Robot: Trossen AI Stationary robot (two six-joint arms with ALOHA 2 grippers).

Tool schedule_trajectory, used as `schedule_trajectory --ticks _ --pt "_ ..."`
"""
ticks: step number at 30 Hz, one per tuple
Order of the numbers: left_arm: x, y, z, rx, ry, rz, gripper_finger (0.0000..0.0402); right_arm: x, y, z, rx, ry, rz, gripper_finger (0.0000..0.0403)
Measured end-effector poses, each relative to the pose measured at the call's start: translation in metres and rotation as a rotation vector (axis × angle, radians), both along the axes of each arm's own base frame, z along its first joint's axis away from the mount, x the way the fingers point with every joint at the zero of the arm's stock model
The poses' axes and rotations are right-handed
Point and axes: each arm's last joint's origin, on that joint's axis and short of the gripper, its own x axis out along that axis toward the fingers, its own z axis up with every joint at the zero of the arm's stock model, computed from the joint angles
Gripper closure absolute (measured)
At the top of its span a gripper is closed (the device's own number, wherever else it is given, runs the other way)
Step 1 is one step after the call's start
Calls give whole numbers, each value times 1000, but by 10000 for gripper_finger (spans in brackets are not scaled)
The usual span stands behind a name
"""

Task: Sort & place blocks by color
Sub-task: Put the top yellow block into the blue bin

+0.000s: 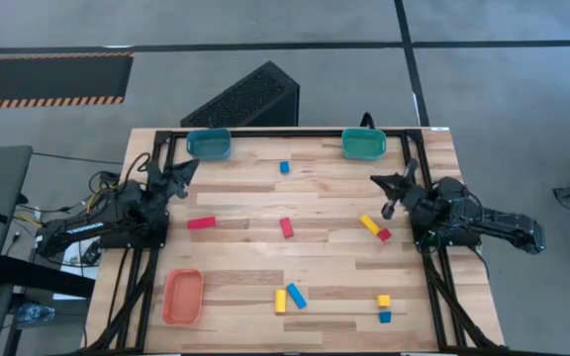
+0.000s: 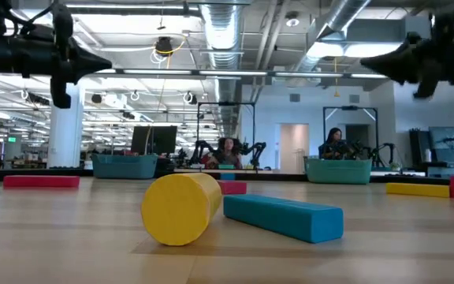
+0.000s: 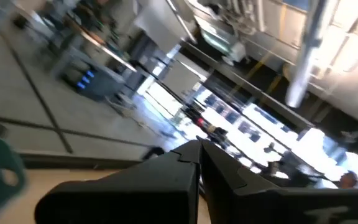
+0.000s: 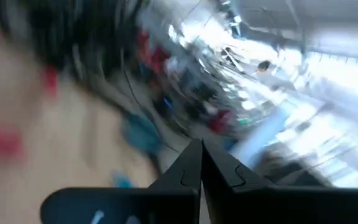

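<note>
Yellow bar (image 1: 369, 223) (red cube (image 1: 384, 234) touching) lies diagonally.

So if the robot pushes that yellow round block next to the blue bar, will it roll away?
Probably. The yellow block looks round like a cylinder and lies on its side on the smooth wooden table, so a sideways push may roll it. The blue bar beside it might stop it.

Matt blocks (image 1: 286, 227), smooth pale wood table (image 1: 265, 297)
</note>
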Motion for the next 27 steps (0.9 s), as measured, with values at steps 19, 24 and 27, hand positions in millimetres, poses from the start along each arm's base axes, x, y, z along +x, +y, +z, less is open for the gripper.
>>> schedule_trajectory --ticks 19,24,27 --pt "6 1 11 71 106 -60 387 4 -9 15 1371 -864 200 380" --pt "14 3 28 97 145 -178 335 8 -8 38 1218 -960 302 383" --pt "19 7 38 121 200 -148 302 21 -9 43 1231 -914 245 380"
